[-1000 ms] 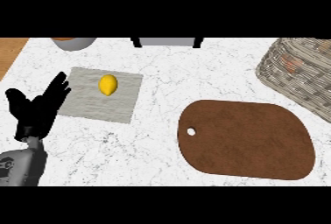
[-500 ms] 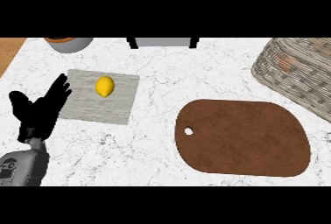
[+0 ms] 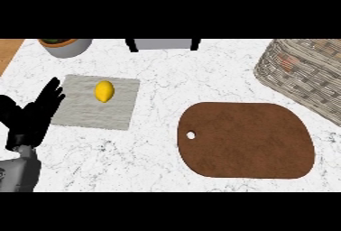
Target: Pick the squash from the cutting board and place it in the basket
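Left hand: the black left hand [image 3: 30, 117] shows at the view's left edge on its grey forearm, fingers [image 3: 50, 91] straight and released, holding nothing.
Fingertip position: the fingertips lie just beside the left edge of the pale grey rectangular stone cutting board [image 3: 83, 117]; whether they touch it cannot be told.
Task object: the small yellow oval squash [image 3: 104, 91] lies on the upper part of the pale grey board, just right of the fingertips and apart from them.
Second board: a brown rounded wooden cutting board with 1 small hole [image 3: 248, 139] lies flat on the white marble counter [image 3: 180, 76], well to the right of the fingers.
Target container: the woven wicker basket [image 3: 303, 72] stands at the view's upper right, far right of the fingers and beyond the brown board; something orange shows faintly inside it, too unclear to name.
Background items: a grey round pot [image 3: 65, 46] sits beyond the fingers at the upper left; a grey box with black sides [image 3: 163, 44] stands at the top centre.
Right hand: not in view.
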`<state>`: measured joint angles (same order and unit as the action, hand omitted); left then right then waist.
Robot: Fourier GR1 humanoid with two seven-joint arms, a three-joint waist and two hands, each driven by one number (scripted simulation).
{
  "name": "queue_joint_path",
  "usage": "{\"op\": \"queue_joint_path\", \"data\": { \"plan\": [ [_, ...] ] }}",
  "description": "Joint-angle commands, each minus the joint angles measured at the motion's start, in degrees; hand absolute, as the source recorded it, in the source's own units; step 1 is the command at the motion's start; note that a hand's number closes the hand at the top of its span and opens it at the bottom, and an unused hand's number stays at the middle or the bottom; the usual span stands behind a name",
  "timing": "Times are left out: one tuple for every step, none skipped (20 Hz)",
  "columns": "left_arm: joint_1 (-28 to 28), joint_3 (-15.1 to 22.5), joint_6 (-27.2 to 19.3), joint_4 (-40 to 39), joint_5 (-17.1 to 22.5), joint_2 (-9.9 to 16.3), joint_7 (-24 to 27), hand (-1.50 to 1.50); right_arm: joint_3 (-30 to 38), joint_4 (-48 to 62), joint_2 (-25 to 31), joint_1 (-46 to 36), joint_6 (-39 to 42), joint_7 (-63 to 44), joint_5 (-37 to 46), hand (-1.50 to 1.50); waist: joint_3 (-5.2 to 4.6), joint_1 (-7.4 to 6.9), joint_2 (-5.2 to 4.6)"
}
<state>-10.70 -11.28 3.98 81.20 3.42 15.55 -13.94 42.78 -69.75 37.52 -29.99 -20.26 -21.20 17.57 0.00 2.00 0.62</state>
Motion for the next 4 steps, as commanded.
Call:
{"op": "queue_joint_path", "data": {
  "plan": [
    [-0.82,-0.4,-0.52,-0.3,-0.26,0.13,-0.06,0.0,4.93,-8.8,1.16,11.06,10.27,-1.59,-7.79,-1.5,-0.01,0.25,-0.1],
    [2.02,0.41,-0.42,-0.29,-0.97,-1.05,2.46,0.0,8.22,-5.49,1.19,13.37,11.89,3.83,-11.11,-1.5,0.04,-0.19,-0.26],
    [0.99,0.64,-0.71,0.77,-1.2,-0.49,-0.04,0.0,8.15,-11.5,2.14,15.61,14.73,-1.31,-11.49,-1.5,-0.01,-0.03,-0.12],
    [-0.55,0.73,-0.55,0.64,-0.83,-0.57,-0.67,0.0,10.59,-9.75,2.35,17.95,15.46,0.89,-12.87,-1.5,0.01,-0.41,-0.3]
  ]
}}
